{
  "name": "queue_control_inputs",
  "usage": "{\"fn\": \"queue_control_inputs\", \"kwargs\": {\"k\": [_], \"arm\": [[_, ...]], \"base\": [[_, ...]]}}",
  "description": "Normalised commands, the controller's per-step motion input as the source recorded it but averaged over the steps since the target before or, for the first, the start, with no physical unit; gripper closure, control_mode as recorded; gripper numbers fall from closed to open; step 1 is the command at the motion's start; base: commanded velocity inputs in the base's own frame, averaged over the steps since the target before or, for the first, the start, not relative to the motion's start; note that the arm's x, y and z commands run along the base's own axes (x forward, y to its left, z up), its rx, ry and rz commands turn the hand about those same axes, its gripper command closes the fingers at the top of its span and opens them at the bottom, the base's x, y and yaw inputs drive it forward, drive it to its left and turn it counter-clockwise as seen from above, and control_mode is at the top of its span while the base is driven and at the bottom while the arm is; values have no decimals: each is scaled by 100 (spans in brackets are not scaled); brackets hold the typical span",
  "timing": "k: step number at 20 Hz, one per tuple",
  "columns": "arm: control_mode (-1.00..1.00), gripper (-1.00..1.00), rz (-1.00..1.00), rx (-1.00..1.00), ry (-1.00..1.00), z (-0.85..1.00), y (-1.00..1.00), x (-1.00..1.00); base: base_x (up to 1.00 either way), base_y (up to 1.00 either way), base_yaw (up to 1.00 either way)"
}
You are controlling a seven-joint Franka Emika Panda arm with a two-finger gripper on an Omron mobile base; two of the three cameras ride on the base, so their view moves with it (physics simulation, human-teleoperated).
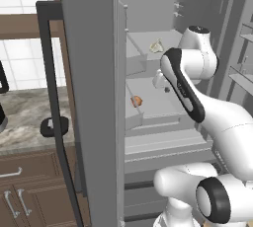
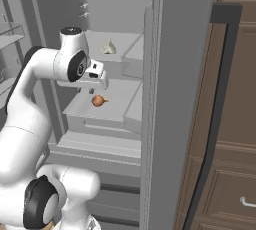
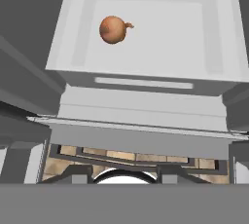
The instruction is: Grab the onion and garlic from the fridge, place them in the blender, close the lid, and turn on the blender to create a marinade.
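The fridge (image 1: 89, 97) stands open, its door swung toward me. A small orange-brown onion (image 1: 137, 101) (image 2: 98, 100) (image 3: 113, 29) rests on a middle grey tray. The pale garlic (image 1: 156, 47) (image 2: 108, 48) lies on the shelf above. My gripper (image 1: 163, 87) (image 2: 87, 92) hangs inside the fridge, above the tray's front and a little short of the onion. Its fingers stand apart and hold nothing. A flat black lid (image 1: 53, 126) lies on the counter left of the door. The black blender (image 1: 2, 117) is cut off by the left edge.
The door's long black handle (image 1: 49, 73) (image 2: 222, 99) hangs well away from the arm's path. Door racks (image 1: 244, 73) (image 2: 10, 29) line the far side of the fridge. Brown wooden cabinets (image 2: 225, 174) and a marbled counter (image 1: 24, 117) flank it. Lower grey drawers (image 3: 141, 106) sit under the tray.
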Motion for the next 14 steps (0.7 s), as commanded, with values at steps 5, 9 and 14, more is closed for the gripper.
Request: {"fn": "queue_control_inputs", "kwargs": {"k": [5,9,14], "arm": [[-100,-100,-3,0,-4,-3,1,14],[-100,-100,-3,0,-22,36,0,0],[-100,-100,0,1,-26,71,0,0]], "base": [[0,0,0],[0,0,0],[0,0,0]]}}
